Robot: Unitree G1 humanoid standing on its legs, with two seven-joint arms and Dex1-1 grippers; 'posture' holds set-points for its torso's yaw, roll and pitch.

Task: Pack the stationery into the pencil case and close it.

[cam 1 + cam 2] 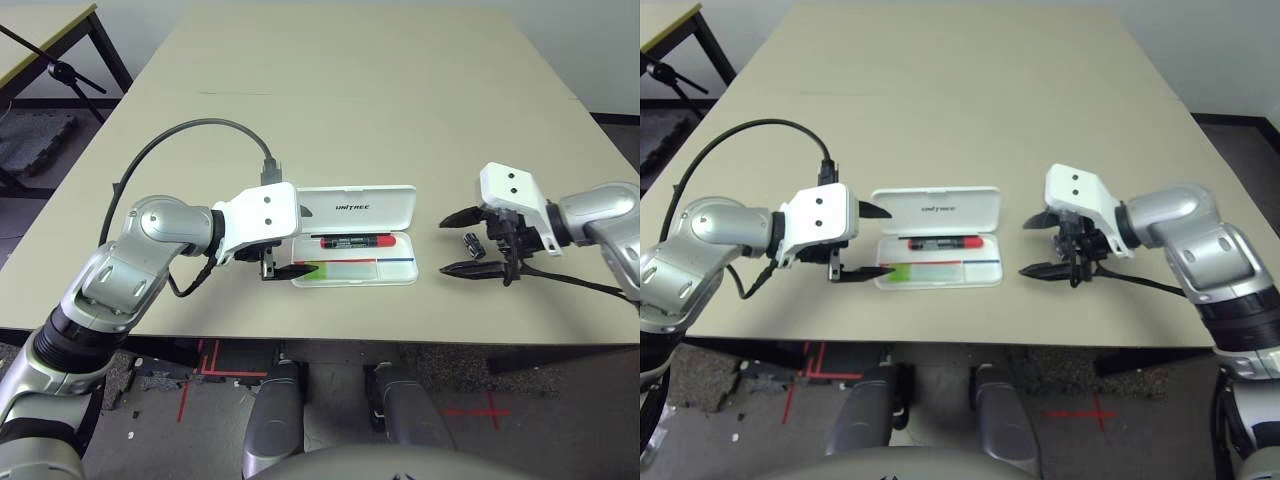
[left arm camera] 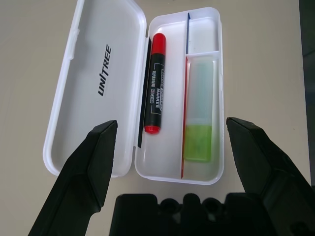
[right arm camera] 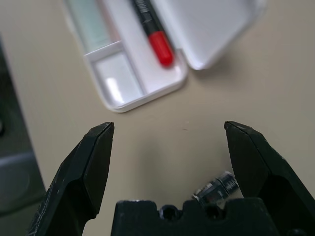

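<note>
Marker (image 2: 154,83) and green stick (image 2: 199,120) already lie in the open pencil case (image 1: 400,205), both lengthwise along its long side. Last piece, the small silvery one (image 1: 472,245), sits on the table (image 1: 350,90) right of the case, its long axis unclear. Right gripper (image 1: 478,243) hangs spread around it, empty. Left gripper (image 2: 167,142) is spread at the case's left end, empty. Next, I'd say: drop lower, pinch, carry to the small compartment, then shut the lid
</note>
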